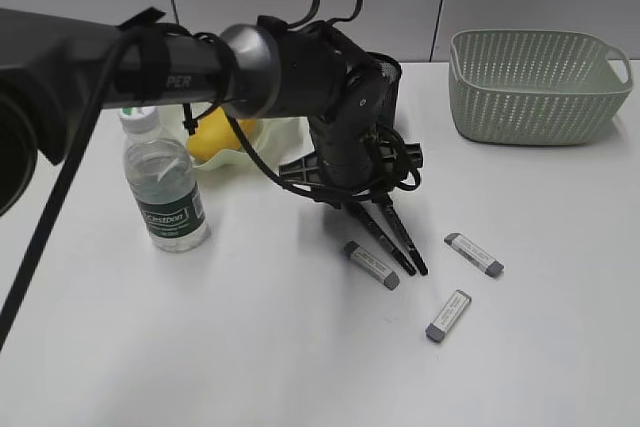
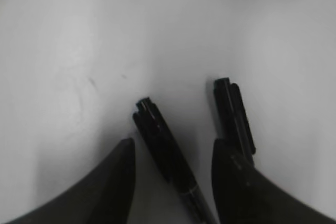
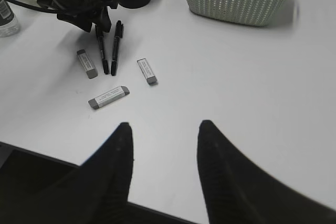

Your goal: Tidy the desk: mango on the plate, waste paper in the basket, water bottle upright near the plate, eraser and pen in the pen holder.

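My left gripper [image 1: 375,205] reaches down to the desk [image 1: 250,347] in front of the black mesh pen holder [image 1: 392,75]. Its fingers [image 2: 123,182] stand open astride one black pen [image 2: 163,148], with gaps on both sides. A second pen [image 2: 233,114] lies just outside the right finger. Three grey erasers [image 1: 372,265] [image 1: 474,254] [image 1: 448,315] lie close by. The mango [image 1: 215,137] rests on the green plate [image 1: 290,135]. Beside the plate, the water bottle [image 1: 165,192] stands upright. My right gripper [image 3: 165,127] hovers open and empty near the front edge. The waste paper is out of view.
The sage green basket [image 1: 540,82] stands at the back right, its inside hidden from here. The left arm and its cables [image 1: 300,67] stretch from the left across the plate and partly cover the pen holder.
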{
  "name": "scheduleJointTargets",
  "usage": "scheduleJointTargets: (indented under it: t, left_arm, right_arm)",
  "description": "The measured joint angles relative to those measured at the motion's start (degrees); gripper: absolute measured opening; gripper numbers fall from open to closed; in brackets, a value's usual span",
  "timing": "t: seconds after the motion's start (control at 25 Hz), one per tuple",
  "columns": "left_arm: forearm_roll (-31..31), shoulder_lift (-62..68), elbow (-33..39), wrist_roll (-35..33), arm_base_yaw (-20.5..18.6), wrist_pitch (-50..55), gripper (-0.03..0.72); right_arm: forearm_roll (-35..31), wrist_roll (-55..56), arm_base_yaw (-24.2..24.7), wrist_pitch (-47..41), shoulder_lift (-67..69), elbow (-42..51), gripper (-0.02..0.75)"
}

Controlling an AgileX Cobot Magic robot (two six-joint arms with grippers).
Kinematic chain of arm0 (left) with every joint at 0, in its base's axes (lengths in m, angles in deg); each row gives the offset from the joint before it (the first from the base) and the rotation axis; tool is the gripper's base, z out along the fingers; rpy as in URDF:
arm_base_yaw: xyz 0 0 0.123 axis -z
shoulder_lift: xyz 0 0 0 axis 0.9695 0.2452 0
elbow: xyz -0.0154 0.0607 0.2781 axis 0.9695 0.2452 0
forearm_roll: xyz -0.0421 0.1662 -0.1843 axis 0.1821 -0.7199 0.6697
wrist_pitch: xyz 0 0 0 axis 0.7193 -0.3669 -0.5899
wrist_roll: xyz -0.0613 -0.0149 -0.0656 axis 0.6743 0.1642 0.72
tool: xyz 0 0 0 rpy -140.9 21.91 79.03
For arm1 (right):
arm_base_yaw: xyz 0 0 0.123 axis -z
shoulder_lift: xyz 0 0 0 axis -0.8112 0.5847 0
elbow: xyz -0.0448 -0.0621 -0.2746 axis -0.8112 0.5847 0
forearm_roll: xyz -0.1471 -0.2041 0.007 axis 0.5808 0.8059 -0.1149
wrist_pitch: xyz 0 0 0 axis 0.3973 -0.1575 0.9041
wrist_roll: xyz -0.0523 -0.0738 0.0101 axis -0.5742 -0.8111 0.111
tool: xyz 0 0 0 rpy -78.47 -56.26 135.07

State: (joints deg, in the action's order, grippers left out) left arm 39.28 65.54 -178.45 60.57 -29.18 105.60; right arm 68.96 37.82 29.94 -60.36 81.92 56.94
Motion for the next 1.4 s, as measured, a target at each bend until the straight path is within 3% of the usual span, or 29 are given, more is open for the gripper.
scheduleJointTargets:
  t: [0.44,0.64,0.88,1.04,1.24,1.4]
  left_arm:
    - [-1.41,2.03,-0.64,1.28,0.28,-2.34,0.287]
    - [-1.52,2.22,-0.64,1.38,0.46,-4.0,0.116]
    - [-1.53,2.02,-0.64,1.45,0.58,-4.53,0.109]
    - [-4.69,-1.12,-0.27,1.49,0.64,-3.69,0.109]
    - [-15.44,-9.99,-0.1,1.51,0.8,-12.26,0.109]
    - [-37.46,-13.68,-0.1,1.56,0.37,-30.47,0.109]
  right_arm:
    - [0.0,-0.05,0.0,0.0,0.0,0.0,0.33]
    - [0.0,-0.05,0.0,0.0,-0.04,0.0,0.33]
    - [0.0,-0.05,0.0,0.0,-0.04,0.0,0.33]
    - [0.0,-0.05,0.0,0.0,-0.04,0.0,0.33]
    - [0.0,-0.05,0.0,0.0,-0.04,0.0,0.33]
    - [0.0,-0.05,0.0,0.0,-0.04,0.0,0.33]
